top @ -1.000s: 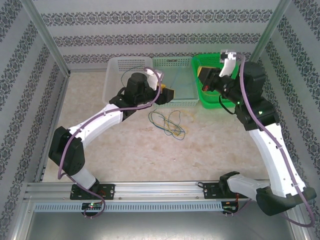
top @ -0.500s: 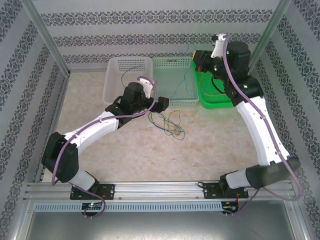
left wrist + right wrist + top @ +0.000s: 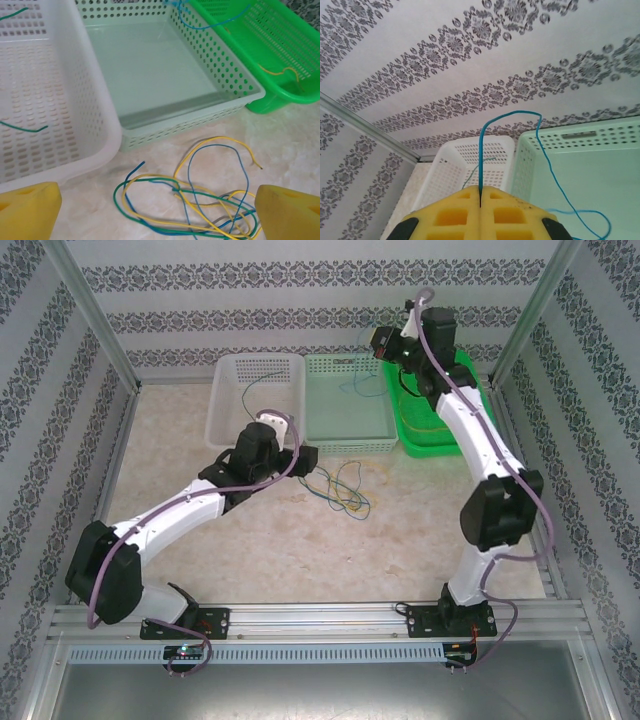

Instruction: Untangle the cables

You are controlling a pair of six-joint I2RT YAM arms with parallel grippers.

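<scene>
Over the last second the right gripper (image 3: pixel 480 192) has moved from the green basket (image 3: pixel 280 40) toward the back wall (image 3: pixel 485 60), and the left gripper (image 3: pixel 159 207) has spread its jaws wide. We see the blue cable (image 3: pixel 481 150) pinched between the right gripper's closed yellow pads, arching up and trailing down over the pale green basket (image 3: pixel 580 145), while the other cables (image 3: pixel 176 188), yellow, blue and green, lie tangled on the table (image 3: pixel 295 135) just before that basket. The left gripper hovers empty above the tangle, beside the white basket (image 3: pixel 75 100).
</scene>
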